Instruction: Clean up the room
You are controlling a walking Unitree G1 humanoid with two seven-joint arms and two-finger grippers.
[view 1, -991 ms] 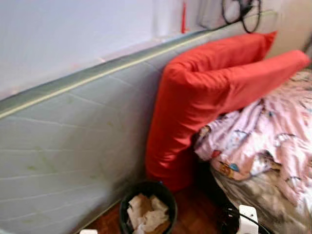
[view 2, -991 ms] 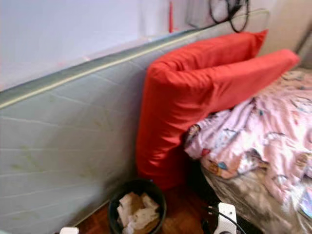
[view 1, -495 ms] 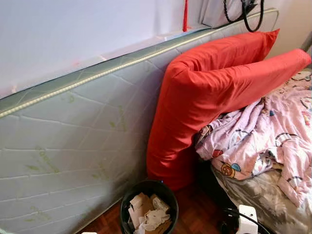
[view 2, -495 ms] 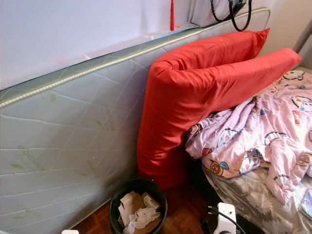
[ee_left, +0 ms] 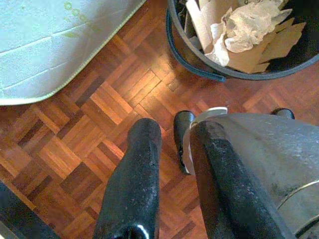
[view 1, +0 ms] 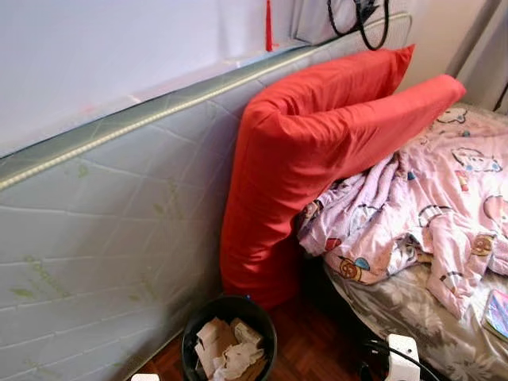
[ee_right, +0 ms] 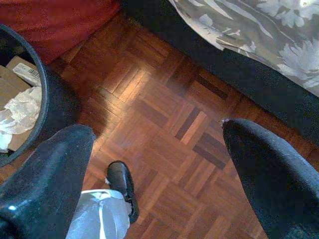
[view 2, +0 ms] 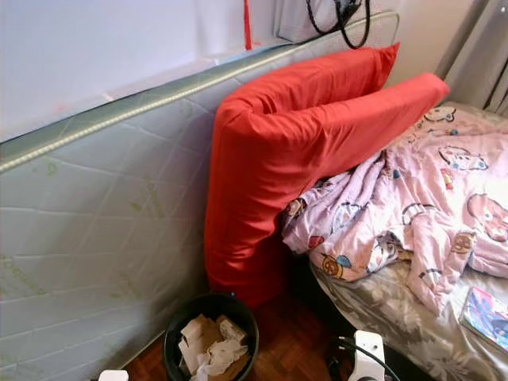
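Observation:
A black waste bin [view 1: 193, 326] stuffed with crumpled paper and cardboard [view 1: 225, 347] stands on the parquet floor at the foot of a mattress. Both arms hang low beside it. In the left wrist view my left gripper [ee_left: 175, 130] points down at the floor with its fingers nearly together and nothing between them, the bin [ee_left: 199, 69] just beyond. My right gripper [ee_right: 157, 132] hangs open and empty over bare parquet, with the bin wall [ee_right: 55, 104] to one side. On the bed, a crumpled pink patterned blanket [view 1: 429, 198] lies loose.
A grey mattress [view 1: 103, 214] leans on its edge against the wall. A folded red cushion leans on it by the bed's head. A colourful book [view 2: 488, 313] lies on the grey floral sheet [view 1: 405, 305]. Black cables [view 1: 361, 16] hang at the top.
The whole picture has shifted left, so the camera has turned right. More of the bed and the book have come into view. The things themselves have not moved.

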